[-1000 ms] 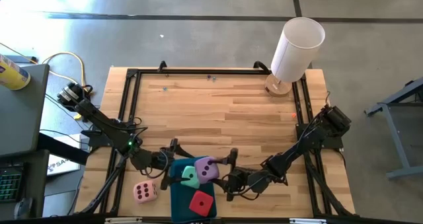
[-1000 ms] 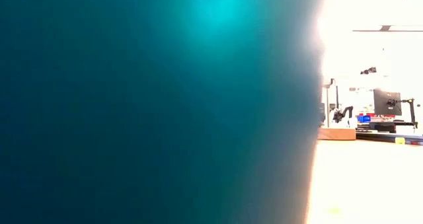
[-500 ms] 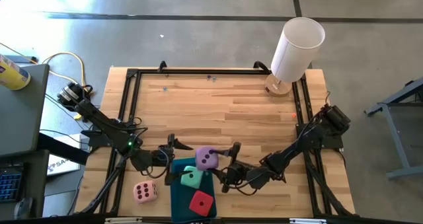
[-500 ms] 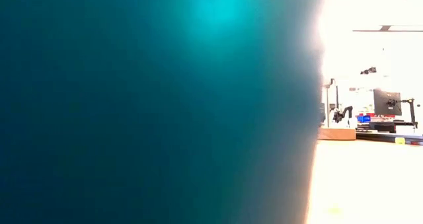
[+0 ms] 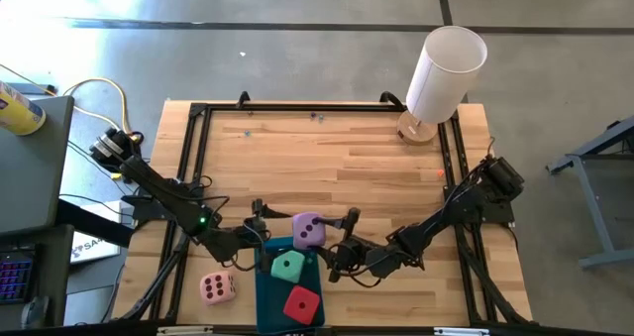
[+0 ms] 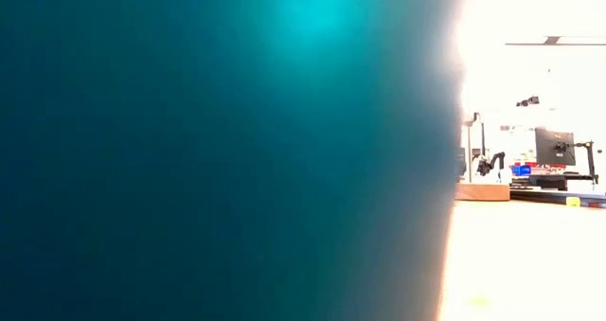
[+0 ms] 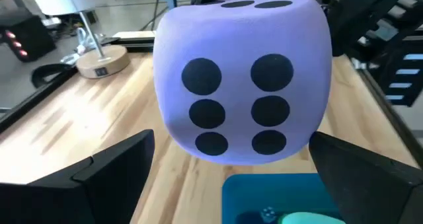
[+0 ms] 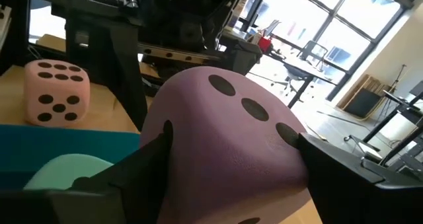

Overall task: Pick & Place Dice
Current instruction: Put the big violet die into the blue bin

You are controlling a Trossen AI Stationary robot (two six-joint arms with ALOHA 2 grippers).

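Observation:
The lilac purple die (image 5: 308, 230) hangs just past the far edge of the teal tray (image 5: 267, 296), with my right gripper (image 5: 340, 245) shut on it. My left gripper (image 5: 262, 235) stands open on the die's left; in the left wrist view its fingers flank the purple die (image 7: 241, 78) without touching it. The mint green die (image 5: 288, 267) and the red die (image 5: 301, 303) rest on the tray. The pale pink die (image 5: 218, 287) sits on the table left of the tray. My right gripper pinches the purple die between its two fingers (image 8: 125, 178), one on each of two opposite side faces (image 8: 173, 151). The fingers lie about level and come from the table's right. The die looks lifted clear of the tray and the table.
A white cylinder on a round wooden base (image 5: 444, 73) stands at the far right corner. Black rails (image 5: 198, 158) frame the tabletop. The tray (image 6: 218, 151) fills most of the low view. Bare wood lies beyond the dice toward the far edge.
My right gripper has carried the purple die from beside the green die on the tray toward the table's far edge, off the tray. My left gripper has stayed open and turned a little beside the die.

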